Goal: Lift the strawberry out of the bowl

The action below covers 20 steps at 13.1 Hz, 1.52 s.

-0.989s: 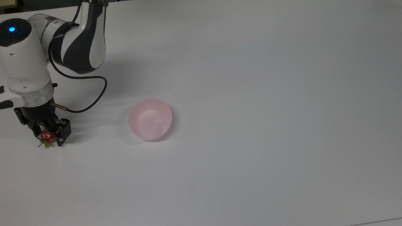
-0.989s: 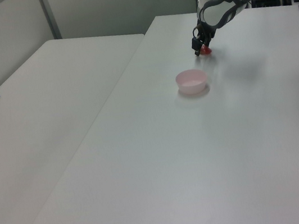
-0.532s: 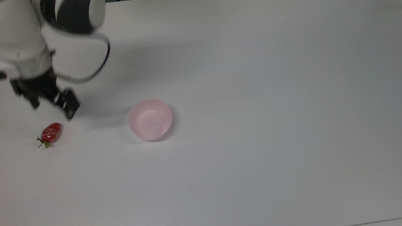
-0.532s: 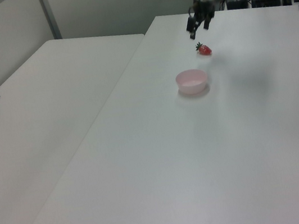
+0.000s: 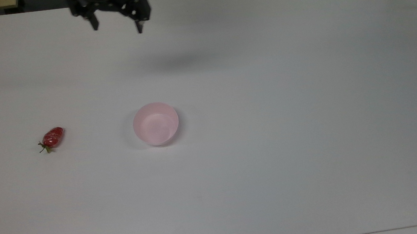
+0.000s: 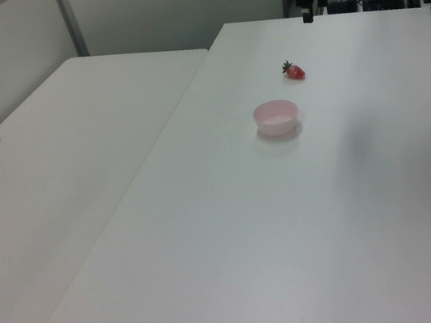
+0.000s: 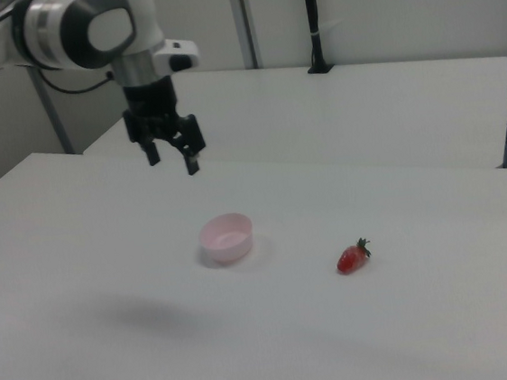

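1. Your pincer (image 5: pixel 115 27) hangs high above the worktop (image 5: pixel 266 89), its two fingers spread wide and holding nothing.
2. Your strawberry (image 5: pixel 52 137) lies on its side on the bare worktop, well apart from the bowl (image 5: pixel 155 123), toward the top view's left.
3. In the right view, the strawberry (image 7: pixel 352 257) sits to the right of the pink bowl (image 7: pixel 227 237), with its green stem pointing up and right.

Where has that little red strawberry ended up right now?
The small glossy red strawberry lies on the white table, outside the pale pink plastic bowl and apart from it, toward the top view's left.
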Each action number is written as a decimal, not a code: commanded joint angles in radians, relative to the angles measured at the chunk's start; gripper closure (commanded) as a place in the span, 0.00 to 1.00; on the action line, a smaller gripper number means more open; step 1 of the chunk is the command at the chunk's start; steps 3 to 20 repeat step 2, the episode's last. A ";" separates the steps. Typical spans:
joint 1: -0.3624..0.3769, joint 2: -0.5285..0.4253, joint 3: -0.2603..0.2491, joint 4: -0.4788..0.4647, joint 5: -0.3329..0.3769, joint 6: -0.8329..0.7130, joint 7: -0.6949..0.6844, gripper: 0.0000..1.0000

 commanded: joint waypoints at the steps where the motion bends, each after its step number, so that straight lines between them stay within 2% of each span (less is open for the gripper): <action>1: 0.089 -0.049 -0.011 -0.049 -0.037 -0.057 0.026 0.00; 20: 0.087 -0.051 -0.011 -0.048 -0.037 -0.054 0.017 0.00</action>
